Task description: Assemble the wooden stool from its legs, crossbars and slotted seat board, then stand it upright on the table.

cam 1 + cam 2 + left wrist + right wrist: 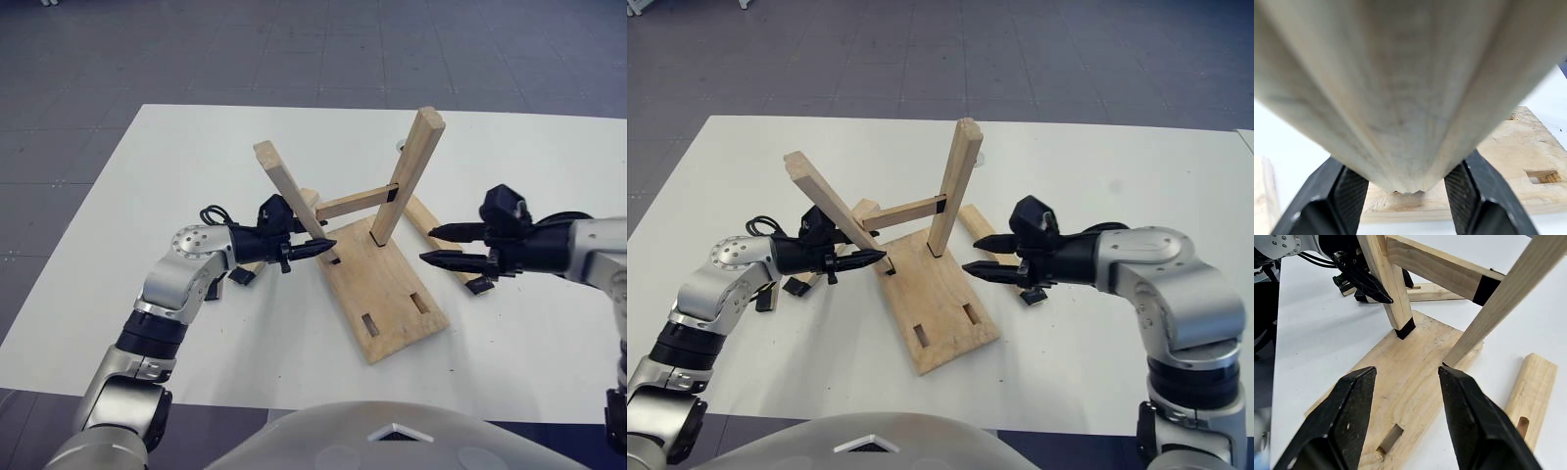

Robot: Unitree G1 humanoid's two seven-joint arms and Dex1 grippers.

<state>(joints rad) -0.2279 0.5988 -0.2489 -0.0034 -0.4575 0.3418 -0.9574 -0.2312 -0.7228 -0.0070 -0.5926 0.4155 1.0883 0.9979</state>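
The slotted seat board lies flat on the white table. Two legs stand in its far slots. The left leg leans to the left, and the right leg is nearly upright. A crossbar joins them. My left gripper is shut on the left leg just above its black-tipped foot, with its fingers on either side of the leg. My right gripper hangs open just right of the board and holds nothing; its fingers stand above the board.
A loose leg with a slot lies on the table behind my right gripper. More loose wooden pieces lie behind the left leg. The near end of the board has two open slots. A black cable loops by my left wrist.
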